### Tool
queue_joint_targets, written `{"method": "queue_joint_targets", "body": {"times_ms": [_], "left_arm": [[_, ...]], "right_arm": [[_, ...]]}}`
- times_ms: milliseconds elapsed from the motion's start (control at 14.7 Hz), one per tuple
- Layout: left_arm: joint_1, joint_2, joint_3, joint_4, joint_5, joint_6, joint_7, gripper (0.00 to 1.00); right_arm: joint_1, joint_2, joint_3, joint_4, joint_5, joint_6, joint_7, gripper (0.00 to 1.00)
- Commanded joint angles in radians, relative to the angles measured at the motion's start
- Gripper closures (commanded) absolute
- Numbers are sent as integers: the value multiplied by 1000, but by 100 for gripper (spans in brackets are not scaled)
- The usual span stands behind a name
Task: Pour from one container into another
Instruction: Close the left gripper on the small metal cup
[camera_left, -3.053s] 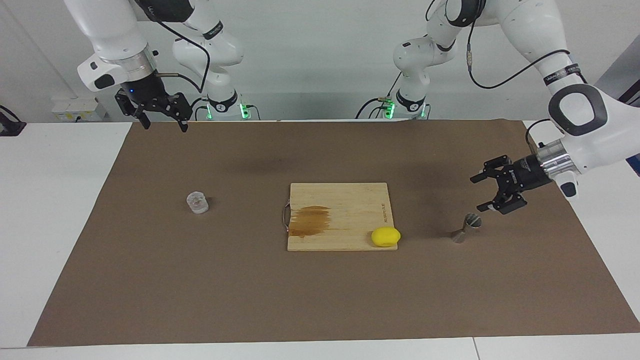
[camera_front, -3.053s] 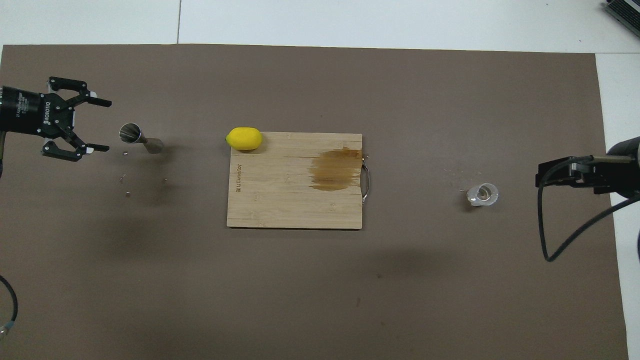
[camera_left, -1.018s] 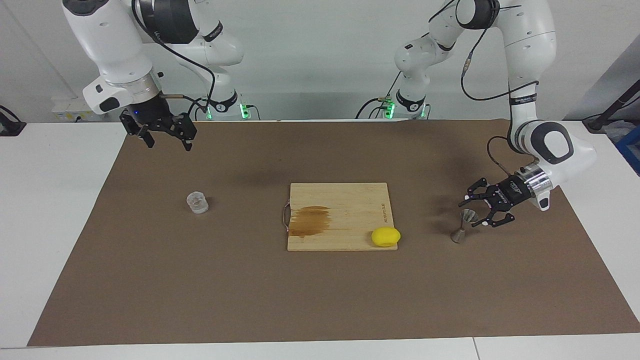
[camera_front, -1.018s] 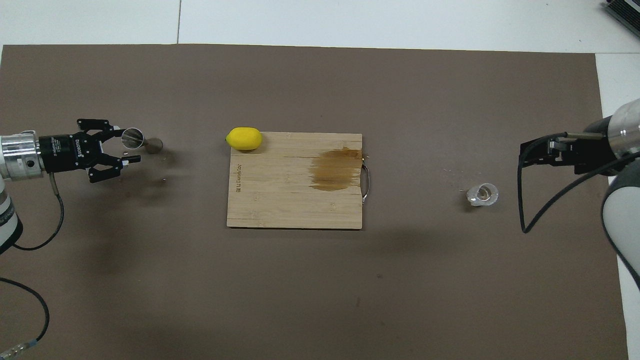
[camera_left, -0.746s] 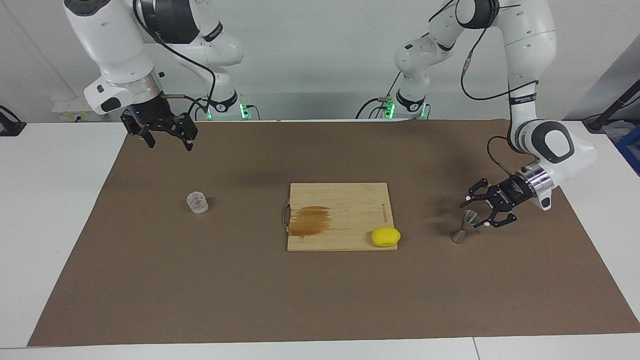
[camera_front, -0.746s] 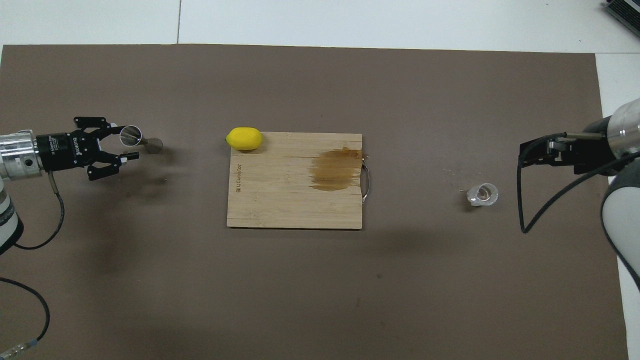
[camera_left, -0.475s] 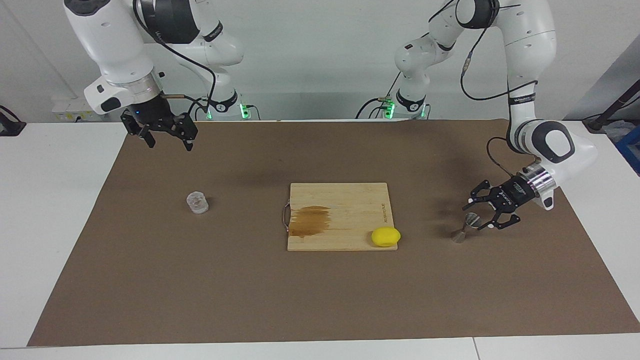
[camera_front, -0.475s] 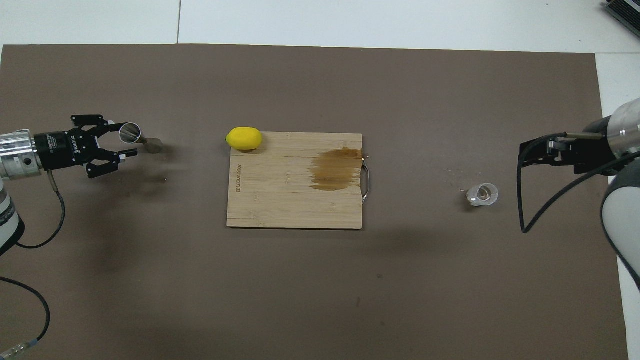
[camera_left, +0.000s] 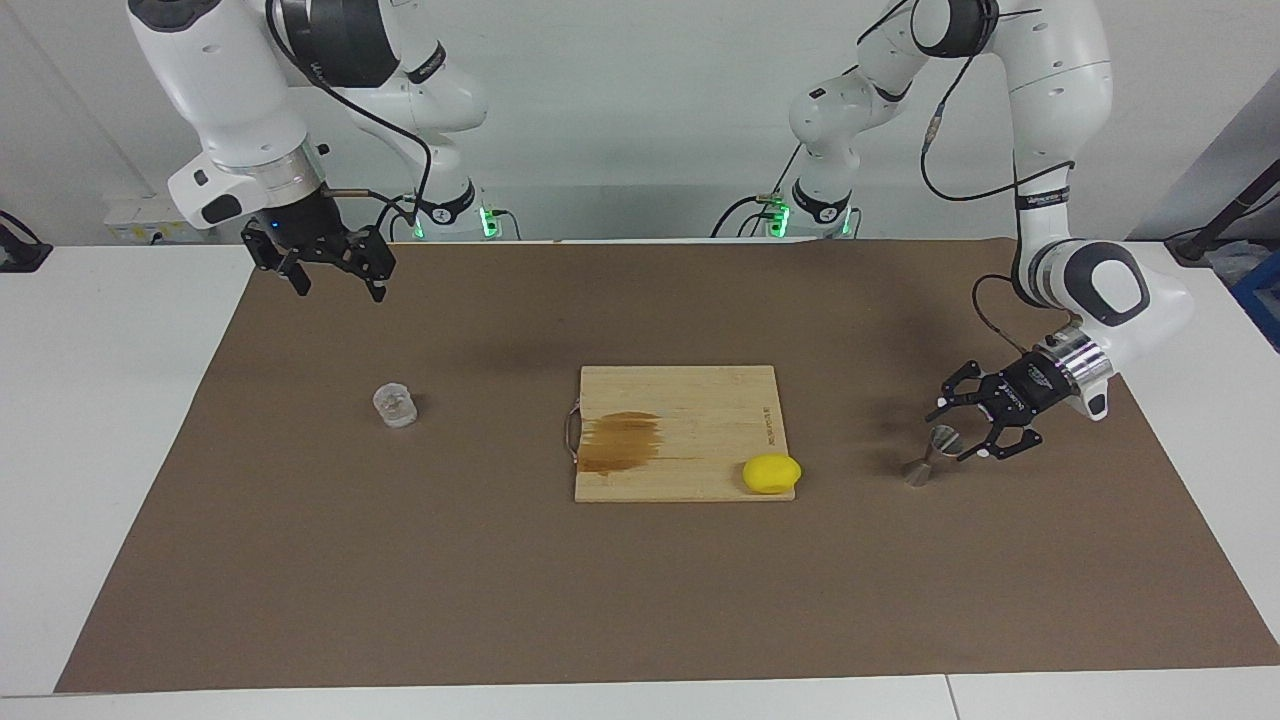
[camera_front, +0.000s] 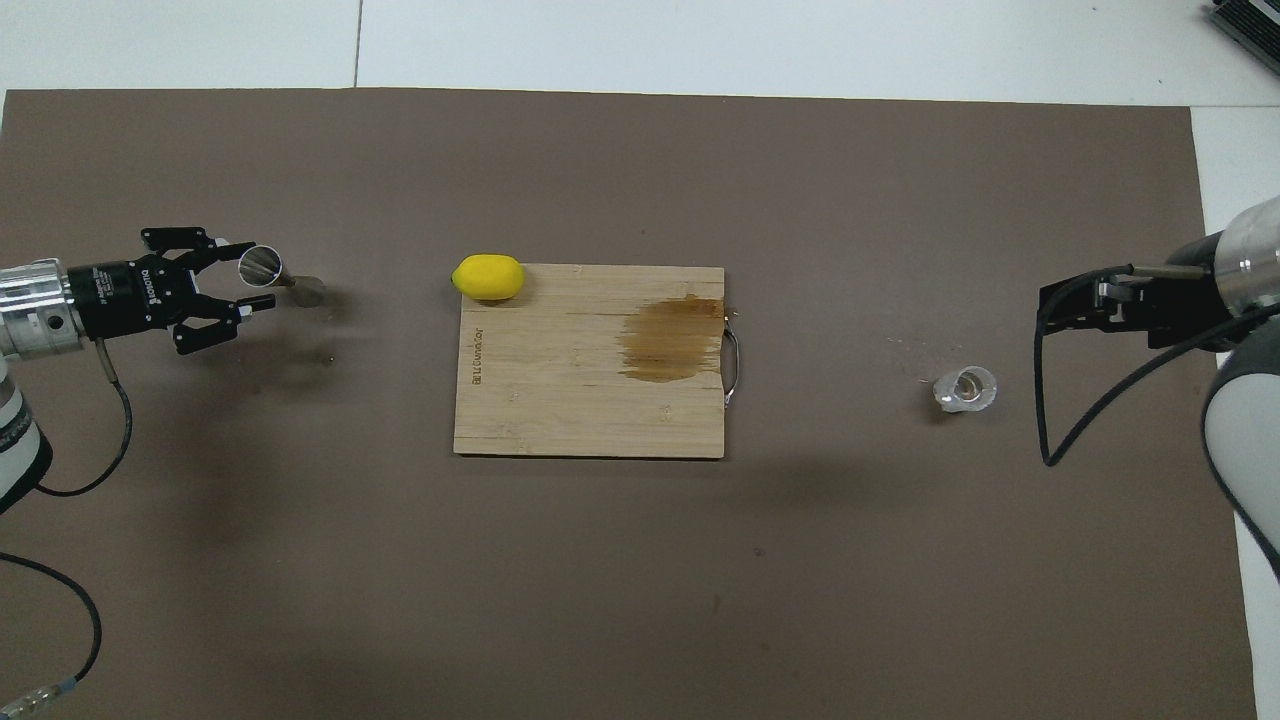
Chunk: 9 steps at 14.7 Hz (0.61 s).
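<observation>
Toward the left arm's end of the surface (camera_left: 300, 560), the steel jigger (camera_left: 929, 455) is being lined up for a grab. It's standing upright on the brown mat, well apart from the cutting board (camera_left: 677, 432) with its brown stain and the yellow lemon (camera_left: 771, 473) at the board's corner. The left gripper (camera_left: 965, 429) is brought in low and sideways, jaws partly open, with the jigger's upper cone just at the fingertips but not yet enclosed or pinched, as far as can be judged.

The glass tumbler (camera_left: 395, 405) is parked way over toward the right arm's end, untouched. The right gripper (camera_left: 333, 276) is held up in the air over that end of the mat, jaws open too, waiting.

So the step in hand looks like the approach to the jigger. Next, the jaws would probably need to be pushed a little further around the cone or waist, then closed gently, since that narrow thing could easily be tipped.
</observation>
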Motion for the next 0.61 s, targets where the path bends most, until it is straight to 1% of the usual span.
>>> {"method": "queue_joint_targets", "body": {"times_ms": [0,136,271,339,407,543], "left_arm": [[-5,-34,-6,-44,-25,24,22,30],[-5,-34,-6,-44,-25,23,28,32],[-5,-34,-6,-46,-26,23,44,38],[-5,-34,-6,-47,-28,23,44,45],[-5,-34,-6,-46,-28,23,44,60],[-5,-34,-6,-46,-28,21,42,100]], "right_arm": [[9,-6,6,0,18,8,30,0],[9,-6,6,-2,18,11,35,0],[11,-6,6,-2,18,9,35,0],[9,-4,6,0,18,11,36,0],[9,-6,6,-2,18,9,38,0],[9,-6,6,0,18,-2,42,0]]}}
